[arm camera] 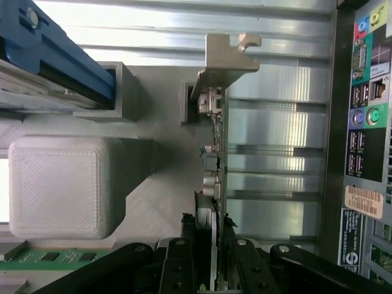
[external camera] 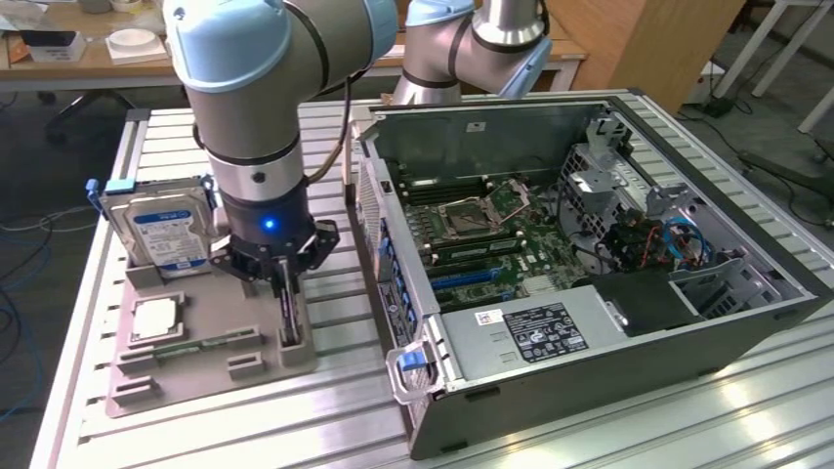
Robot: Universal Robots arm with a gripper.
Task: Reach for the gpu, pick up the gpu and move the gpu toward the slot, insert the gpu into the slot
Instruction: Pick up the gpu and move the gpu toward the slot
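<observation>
The gpu (external camera: 289,315) stands on edge in the grey holder tray (external camera: 195,379), just off the open computer case toward the exterior view's left. My gripper (external camera: 285,289) reaches straight down over it. In the wrist view the gpu (arm camera: 215,141) appears edge-on, its silvery end bracket (arm camera: 223,55) at the far end. The gripper (arm camera: 211,236) has its black fingers (arm camera: 187,245) pressed against both faces of the card. The card still rests in the tray. A blue slot (external camera: 463,277) lies on the motherboard inside the case.
The tray also carries a hard drive (external camera: 163,230) in a blue frame, a CPU (external camera: 154,318) and a green memory stick (external camera: 195,344). The open case (external camera: 587,362) lies on the slatted metal table, its rear port panel (arm camera: 367,92) close beside the card. Another arm (external camera: 470,49) stands behind the case.
</observation>
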